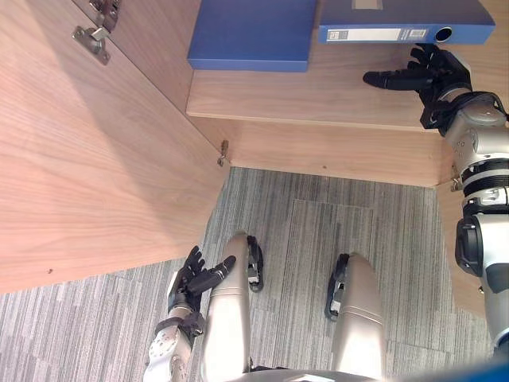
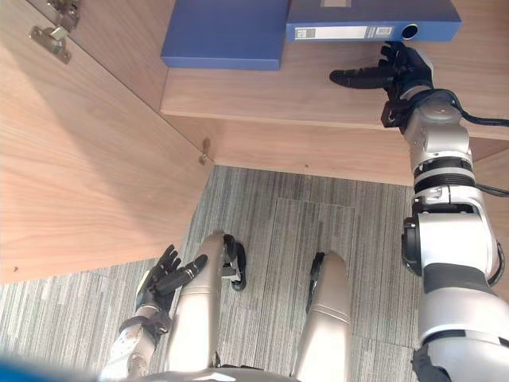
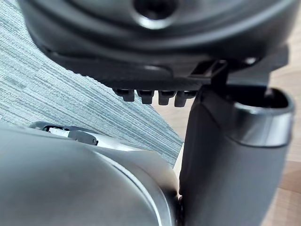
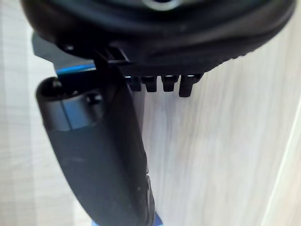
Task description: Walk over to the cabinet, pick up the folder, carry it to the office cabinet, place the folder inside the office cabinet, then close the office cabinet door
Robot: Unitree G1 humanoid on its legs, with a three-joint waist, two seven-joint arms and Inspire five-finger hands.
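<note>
- The blue lever-arch folder with a white spine label and a round finger hole (image 1: 406, 32) lay on the pale wooden cabinet shelf (image 1: 318, 95), towards its right side. Neither hand carried it.
- Its long axis ran left to right, in line with the shelf's front edge, and the labelled spine faced us.
- The right hand (image 1: 437, 72) was just in front of that spine, at the finger-hole end. Its thumb was stretched straight out to our left, parallel to the spine, while its fingers pointed towards the spine and held nothing. We could not tell whether the fingertips brushed the folder's lower edge.
- We judged that the coming move turned on this: the folder lay directly beyond the right hand, deeper into the shelf. The hand would therefore have to move towards the spine to grip it, or draw back to leave it there.
- The left hand (image 1: 193, 280) hung low beside the leg, well apart from the shelf, with its fingers loosely spread and empty, so the right arm was clearly the nearer one.
- A second flat plain blue folder (image 1: 253, 33) lay on the same shelf to the left of the first.
- The wood-grain cabinet door (image 1: 87, 159) stood open on the left, with its metal hinges (image 1: 92, 41) exposed.
- Grey striped carpet (image 1: 318, 231) covered the floor below.
</note>
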